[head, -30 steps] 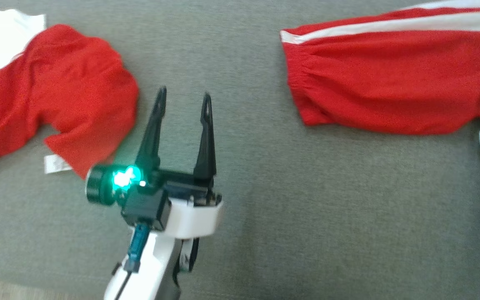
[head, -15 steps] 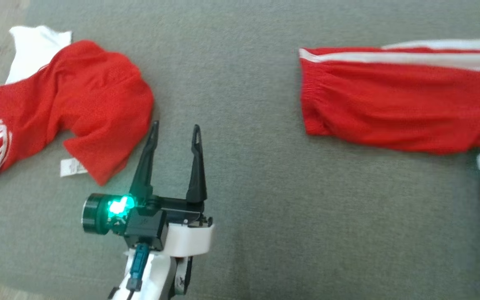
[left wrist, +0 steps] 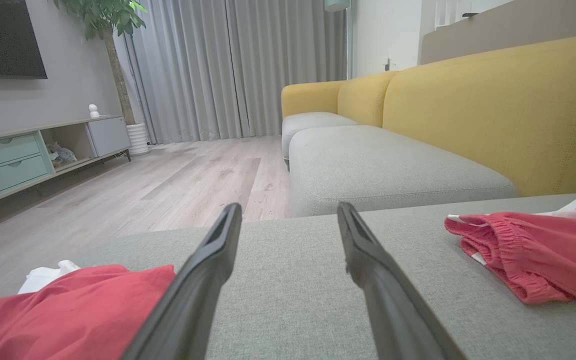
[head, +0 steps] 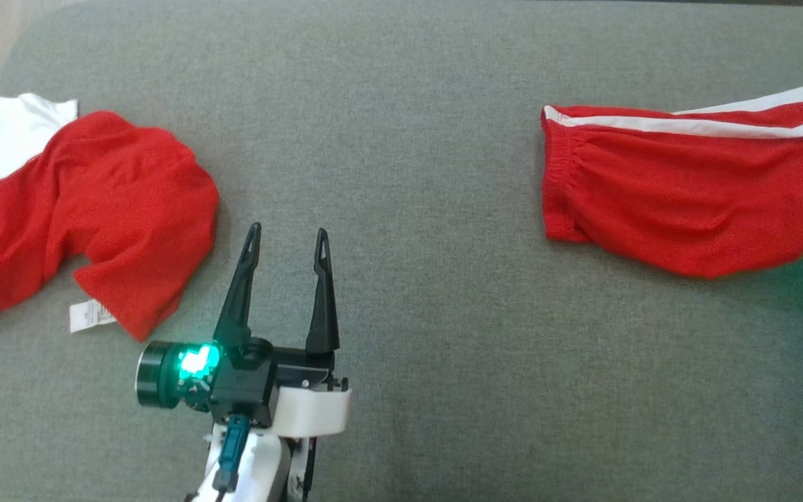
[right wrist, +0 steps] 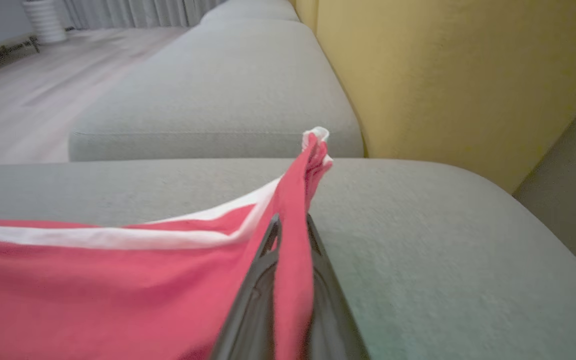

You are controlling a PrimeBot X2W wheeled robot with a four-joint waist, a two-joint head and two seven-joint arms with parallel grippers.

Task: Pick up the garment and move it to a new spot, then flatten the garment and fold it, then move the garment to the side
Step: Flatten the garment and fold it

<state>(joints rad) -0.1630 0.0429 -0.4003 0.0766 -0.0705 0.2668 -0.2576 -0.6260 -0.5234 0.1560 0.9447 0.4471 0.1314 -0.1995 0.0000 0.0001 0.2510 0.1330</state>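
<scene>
Right gripper (right wrist: 293, 223) tight on edge of red garment (right wrist: 118, 290); left gripper (head: 287, 230) wide apart, empty.

We see a grey woven cushion (head: 408, 104) under everything. The left gripper (head: 288, 230) has black fingers (head: 238, 307), a white wrist shell (head: 314, 411) and a bright green light (head: 196, 359). To the right of the left gripper, the garment (head: 687, 202) is red with white stripes along its far edge. To the left of the left gripper, the crumpled cloth (head: 109, 209) is the same red, with a plain white patch at its far end, thin white stripes at one side and a white label (head: 88, 317). Beyond the left gripper, the sofa back (left wrist: 493, 110) is mustard yellow, the curtains (left wrist: 228, 70) are grey and the floor (left wrist: 168, 185) is pale wood.
</scene>
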